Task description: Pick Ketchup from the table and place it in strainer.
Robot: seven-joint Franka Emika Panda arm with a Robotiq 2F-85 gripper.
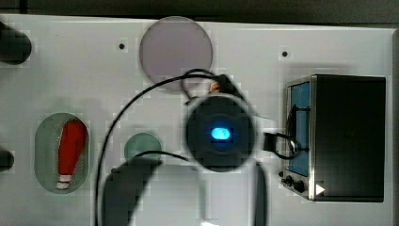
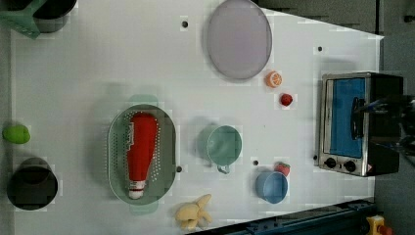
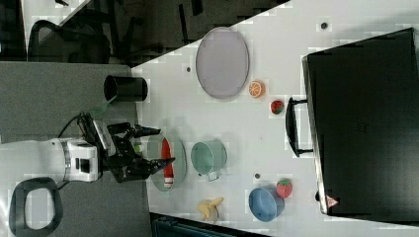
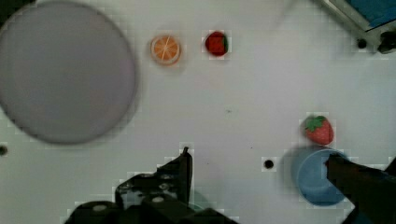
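The ketchup (image 2: pixel 141 152), a red tapered bottle with a white cap, lies lengthwise inside the strainer (image 2: pixel 117 147), a pale green oval basket with a hole-dotted bottom. Both also show at the top view's left, ketchup (image 1: pixel 70 150) in strainer (image 1: pixel 44 141), and in the right view, ketchup (image 3: pixel 167 163) in strainer (image 3: pixel 180 158). My gripper (image 3: pixel 158 146) is open and holds nothing; in the right view it overlaps the strainer's left edge. In the wrist view the gripper (image 4: pixel 261 168) hangs well above the table, its dark fingers (image 4: pixel 184 163) spread wide.
A grey-purple plate (image 2: pixel 238 39), an orange slice (image 2: pixel 273 79), two strawberries (image 2: pixel 286 99) (image 2: pixel 282 168), a round green bowl (image 2: pixel 223 145), a blue bowl (image 2: pixel 271 186) and a banana (image 2: pixel 195 211) lie on the white table. A toaster oven (image 2: pixel 359 122) stands at the left view's right.
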